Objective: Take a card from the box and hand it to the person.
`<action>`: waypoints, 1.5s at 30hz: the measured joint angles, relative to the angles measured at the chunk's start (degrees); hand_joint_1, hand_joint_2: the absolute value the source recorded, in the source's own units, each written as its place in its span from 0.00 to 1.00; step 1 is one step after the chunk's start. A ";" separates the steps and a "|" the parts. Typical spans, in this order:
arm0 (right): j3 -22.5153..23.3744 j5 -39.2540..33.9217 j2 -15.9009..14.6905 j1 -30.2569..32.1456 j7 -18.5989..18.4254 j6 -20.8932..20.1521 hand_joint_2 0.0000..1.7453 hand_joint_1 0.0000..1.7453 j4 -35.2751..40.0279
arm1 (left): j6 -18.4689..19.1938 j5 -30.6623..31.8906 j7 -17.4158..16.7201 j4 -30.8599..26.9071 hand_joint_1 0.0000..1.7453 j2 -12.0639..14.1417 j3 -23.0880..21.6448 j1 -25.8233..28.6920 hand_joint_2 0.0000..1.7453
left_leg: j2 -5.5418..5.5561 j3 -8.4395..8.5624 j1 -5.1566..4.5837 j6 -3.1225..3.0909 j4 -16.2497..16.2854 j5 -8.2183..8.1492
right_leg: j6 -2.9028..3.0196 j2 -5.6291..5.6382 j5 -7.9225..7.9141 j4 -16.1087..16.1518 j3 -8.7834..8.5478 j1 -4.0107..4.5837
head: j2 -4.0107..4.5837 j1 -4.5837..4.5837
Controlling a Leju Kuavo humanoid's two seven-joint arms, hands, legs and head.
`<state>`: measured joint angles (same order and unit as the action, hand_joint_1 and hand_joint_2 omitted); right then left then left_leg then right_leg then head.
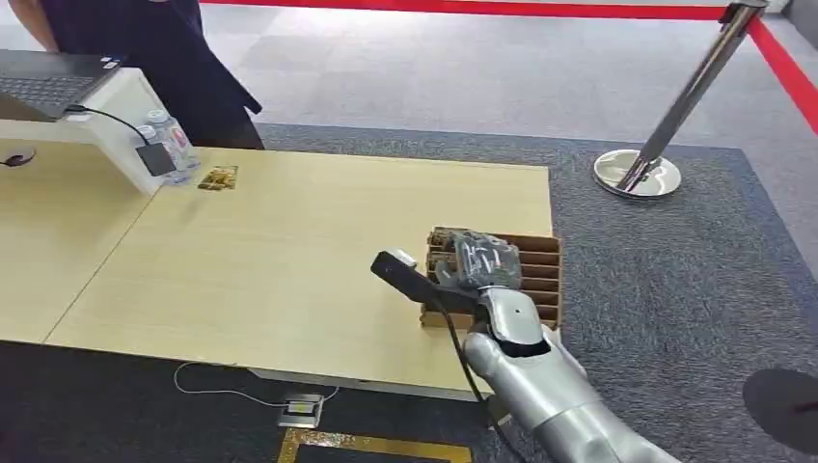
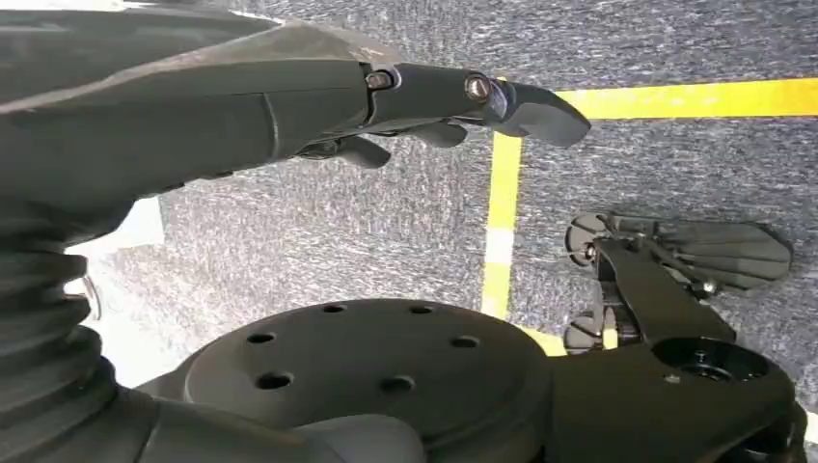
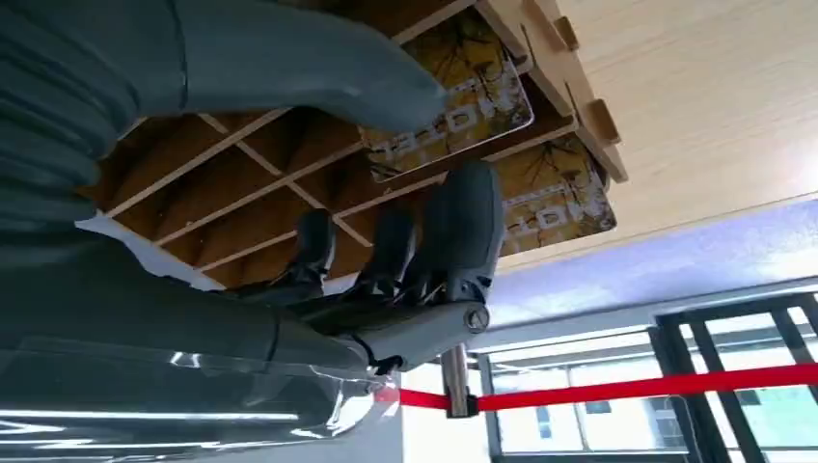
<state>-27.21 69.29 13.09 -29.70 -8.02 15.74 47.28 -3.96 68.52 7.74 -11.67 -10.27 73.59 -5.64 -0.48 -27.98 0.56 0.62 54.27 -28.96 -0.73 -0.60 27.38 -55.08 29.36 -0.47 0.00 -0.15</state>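
Observation:
A brown slotted wooden box (image 1: pixel 526 275) stands at the table's near right corner. My right hand (image 1: pixel 479 258) is over its left part, fingers curled down into it. In the right wrist view two yellow-brown patterned cards stand in the box's slots: one card (image 3: pixel 482 92) lies just past my thumb (image 3: pixel 318 68), the other card (image 3: pixel 564 198) sits one slot further. My fingers (image 3: pixel 458 227) reach to the divider between them, and a gap shows between thumb and fingers. My left hand (image 2: pixel 453 96) hangs beside my body over the carpet, holding nothing.
A person (image 1: pixel 145 43) in dark clothes stands behind the table's far left. A laptop (image 1: pixel 48 82) on a white riser, two water bottles (image 1: pixel 172 145) and another patterned card (image 1: pixel 217 178) lie at the back left. A stanchion (image 1: pixel 641 169) with red tape stands to the right.

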 joint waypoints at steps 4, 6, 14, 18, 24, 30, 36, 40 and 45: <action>0.15 0.11 0.04 -0.10 -0.09 -0.09 1.00 0.51 -0.44 | 0.04 0.04 -0.02 0.00 0.00 0.00 0.00 0.00 1.00 | 0.00 0.00 0.00 0.00 0.00 0.00 | 0.00 0.00 0.00 0.00 0.00 0.00 | 0.00 0.00; 0.53 0.35 0.24 -0.19 -0.37 -0.13 1.00 0.51 -0.74 | 0.04 0.04 -0.07 0.00 0.00 0.00 -0.02 0.00 1.00 | 0.00 0.00 0.00 0.00 0.00 0.00 | 0.00 0.00 0.00 0.00 0.00 0.00 | 0.00 0.00; 0.94 0.68 0.46 -0.87 -0.72 -0.15 1.00 0.52 -2.05 | 0.04 0.04 -0.07 0.00 0.00 0.00 -0.02 0.01 1.00 | 0.00 0.00 0.00 0.00 0.00 0.00 | 0.00 0.00 0.00 0.00 0.00 0.00 | 0.00 0.00; 0.98 0.68 0.50 -1.23 -0.72 -0.24 1.00 0.52 -2.40 | 0.04 0.04 -0.09 0.00 0.00 0.00 -0.02 0.00 1.00 | 0.00 0.00 0.00 0.00 0.00 0.00 | 0.00 0.00 0.00 0.00 0.00 0.00 | 0.00 0.00; 1.05 0.85 0.81 -1.82 -0.90 -0.35 1.00 0.53 -3.04 | 0.04 0.04 -0.09 0.00 0.00 0.00 -0.02 0.00 1.00 | 0.00 0.00 0.00 0.00 0.00 0.00 | 0.00 0.00 0.00 0.00 0.00 0.00 | 0.00 0.00; 1.20 0.92 0.81 -2.29 -1.03 -0.59 1.00 0.53 -3.72 | 0.04 0.04 -0.09 0.00 0.00 0.00 -0.02 0.00 1.00 | 0.00 0.00 0.00 0.00 0.00 0.00 | 0.00 0.00 0.00 0.00 0.00 0.00 | 0.00 0.00; 1.53 0.76 0.79 -2.56 -0.85 -0.26 1.00 0.55 -4.81 | 0.11 0.26 -0.11 0.00 0.00 0.00 -0.04 0.00 1.00 | 0.00 0.00 0.00 0.00 0.00 0.00 | 0.00 0.00 0.00 0.00 0.00 0.00 | 0.00 0.00; 2.36 0.74 0.79 -3.01 -0.81 -0.02 1.00 0.54 -5.68 | 0.11 0.42 -0.20 0.00 0.00 0.00 -0.09 -0.01 1.00 | 0.00 0.01 0.00 0.00 0.00 0.00 | 0.00 0.00 0.00 0.00 0.00 0.00 | 0.00 0.00; 2.71 0.77 0.79 -3.10 -0.83 0.46 1.00 0.54 -6.23 | 0.11 0.52 -0.37 0.00 0.00 0.02 -0.15 -0.04 1.00 | 0.00 0.01 0.00 0.00 0.00 0.00 | 0.00 0.00 0.00 0.00 0.00 0.00 | 0.00 0.00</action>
<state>-24.50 70.05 13.88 -32.80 -8.85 16.20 41.05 -3.85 69.05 7.37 -11.67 -10.25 73.44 -5.68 -0.48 -27.97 0.56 0.62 54.28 -28.96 -0.73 -0.60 27.38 -55.08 29.36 -0.47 0.00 -0.15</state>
